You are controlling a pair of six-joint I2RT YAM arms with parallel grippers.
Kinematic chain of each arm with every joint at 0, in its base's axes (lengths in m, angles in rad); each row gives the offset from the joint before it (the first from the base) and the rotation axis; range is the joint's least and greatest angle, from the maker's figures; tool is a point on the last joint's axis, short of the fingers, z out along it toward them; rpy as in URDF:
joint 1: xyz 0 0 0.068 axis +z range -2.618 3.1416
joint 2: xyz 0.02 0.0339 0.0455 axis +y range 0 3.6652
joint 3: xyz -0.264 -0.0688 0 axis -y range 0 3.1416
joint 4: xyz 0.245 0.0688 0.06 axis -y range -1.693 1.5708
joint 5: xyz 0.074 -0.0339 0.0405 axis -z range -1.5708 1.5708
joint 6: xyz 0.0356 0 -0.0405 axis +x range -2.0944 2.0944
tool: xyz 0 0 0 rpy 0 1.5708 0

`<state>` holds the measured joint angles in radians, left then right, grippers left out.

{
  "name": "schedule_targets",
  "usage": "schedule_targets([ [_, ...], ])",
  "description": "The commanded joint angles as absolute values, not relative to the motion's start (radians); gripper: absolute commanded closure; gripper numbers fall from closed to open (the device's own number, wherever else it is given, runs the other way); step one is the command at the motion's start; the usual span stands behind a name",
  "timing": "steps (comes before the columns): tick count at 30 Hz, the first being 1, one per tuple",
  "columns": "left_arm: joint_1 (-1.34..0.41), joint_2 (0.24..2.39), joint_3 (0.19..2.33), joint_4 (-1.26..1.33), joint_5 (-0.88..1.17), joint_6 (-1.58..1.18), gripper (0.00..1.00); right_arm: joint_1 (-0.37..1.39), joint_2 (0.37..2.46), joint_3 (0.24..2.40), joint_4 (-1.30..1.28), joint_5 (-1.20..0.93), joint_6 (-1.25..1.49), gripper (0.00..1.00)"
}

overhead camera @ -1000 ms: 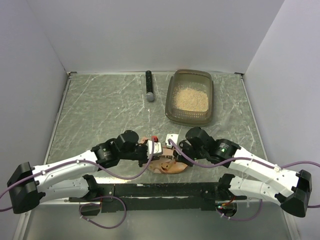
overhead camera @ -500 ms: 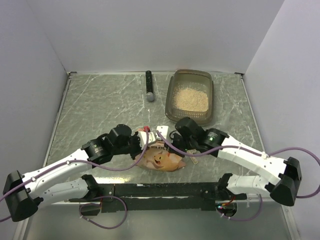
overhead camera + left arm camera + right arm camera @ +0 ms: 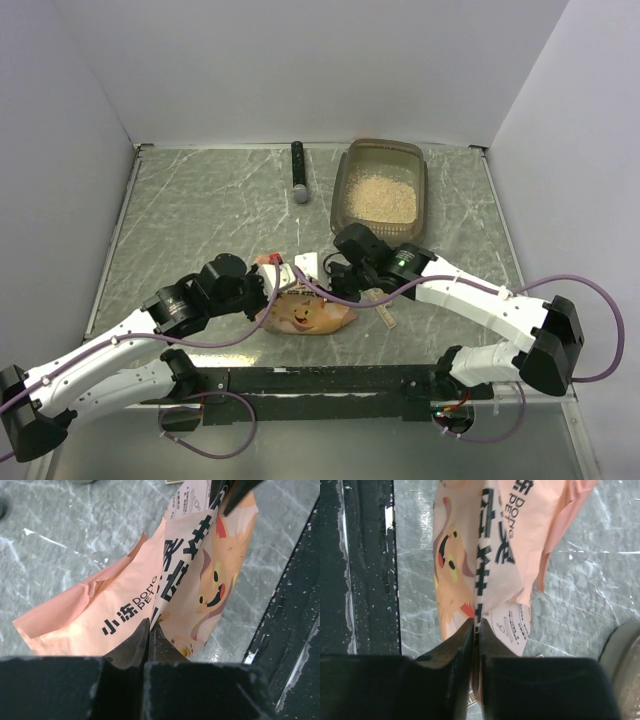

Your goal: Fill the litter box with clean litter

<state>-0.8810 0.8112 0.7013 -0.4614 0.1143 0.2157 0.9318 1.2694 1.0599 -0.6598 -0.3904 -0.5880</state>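
Fill: litter box (image 3: 376, 238) holds clean litter (image 3: 380, 198).
Left gripper (image 3: 149, 630): clenched on pouch (image 3: 125, 605).
Right gripper (image 3: 476, 625): pinching pouch.
Remaining: release pouch, likely.

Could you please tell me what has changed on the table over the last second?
Both arms carried the orange-pink pouch leftward and slightly away from their bases, the left gripper and right gripper each clamped on an edge. The litter box, the clean litter in it and the dark cylinder stayed put.

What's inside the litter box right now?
The litter box holds a heap of clean litter, pale beige granules across its middle. The floor beneath is covered, so anything buried cannot be seen.
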Motion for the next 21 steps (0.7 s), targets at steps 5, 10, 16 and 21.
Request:
schedule_targets([
  [5,-0.857,0.756,0.704,-0.357,0.012,0.167,0.99,0.924,1.246,1.046,-0.67,-0.332,-0.604,0.68],
  [10,-0.857,0.762,0.701,-0.35,0.023,0.158,0.99,0.917,1.143,1.04,-0.669,-0.285,-0.603,0.62],
  [16,-0.857,0.752,0.699,-0.347,0.025,0.155,0.99,0.914,1.06,1.057,-0.732,-0.287,-0.627,0.6],
  [21,-0.857,0.741,0.696,-0.344,0.032,0.155,0.99,0.91,1.06,1.058,-0.747,-0.293,-0.652,0.6],
])
